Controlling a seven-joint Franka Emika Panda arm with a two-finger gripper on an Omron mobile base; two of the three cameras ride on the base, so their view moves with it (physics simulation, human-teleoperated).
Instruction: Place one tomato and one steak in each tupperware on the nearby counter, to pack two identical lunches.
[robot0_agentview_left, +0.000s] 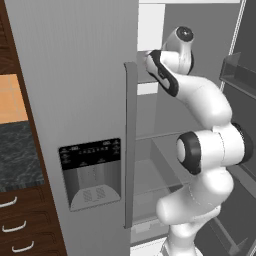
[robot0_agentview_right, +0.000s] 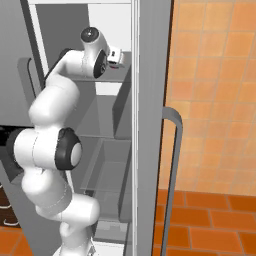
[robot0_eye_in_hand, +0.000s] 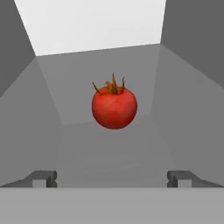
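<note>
A red tomato (robot0_eye_in_hand: 114, 108) with a dried brown-green stem sits on a grey fridge shelf (robot0_eye_in_hand: 109, 148), straight ahead of my gripper (robot0_eye_in_hand: 112, 177). The gripper is open, and its two dark fingertips (robot0_eye_in_hand: 43, 177) stand wide apart with nothing between them, well short of the tomato. My white arm (robot0_agentview_left: 205, 150) reaches up into the open right half of the fridge, with the hand (robot0_agentview_right: 114, 55) at upper-shelf height. The counter (robot0_agentview_left: 15, 155), black with grey marbling over brown drawers, lies to the left of the fridge.
The closed left fridge door (robot0_agentview_left: 75, 75) carries a dispenser panel (robot0_agentview_left: 90, 172) and a vertical handle (robot0_agentview_left: 131, 145). The open right door (robot0_agentview_right: 150, 125) with its handle (robot0_agentview_right: 172, 165) stands beside the arm. Grey side walls close in the shelf. An orange tiled wall (robot0_agentview_right: 215, 100) is on the right.
</note>
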